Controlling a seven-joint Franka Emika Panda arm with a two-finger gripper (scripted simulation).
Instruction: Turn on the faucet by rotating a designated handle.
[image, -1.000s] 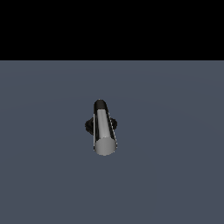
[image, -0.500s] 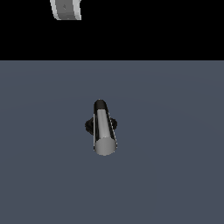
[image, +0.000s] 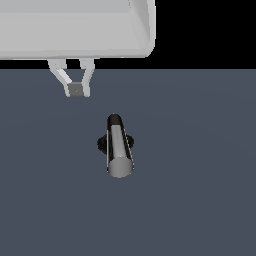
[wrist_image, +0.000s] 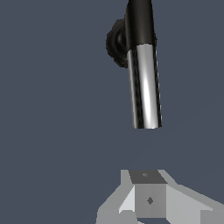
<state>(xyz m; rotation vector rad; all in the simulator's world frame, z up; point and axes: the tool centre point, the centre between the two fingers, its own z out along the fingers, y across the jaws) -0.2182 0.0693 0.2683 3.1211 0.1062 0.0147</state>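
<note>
Arm: your white Panda arm (image: 75, 27) fills the top of the exterior view, its wrist housing wide and level across that edge.
Tool: your tool (image: 76, 90) hangs below the housing, its two fingers (image: 60, 76) slanting inward until their tips meet at a small grey pad; it is closed and grips nothing.
Faucet: the faucet (image: 116, 144) stands on the dark grey counter (image: 200, 190), near the tool and toward the exterior view's right of it, not touching.
Handle: the silver handle (image: 120, 150) points its flat round end at the exterior camera; a black elbow (wrist_image: 139, 19) joins it to the base.
Wrist view: the handle (wrist_image: 145, 85) lies ahead of your tool (wrist_image: 148, 199), apart from it.
Writing: you see no legible lettering.
</note>
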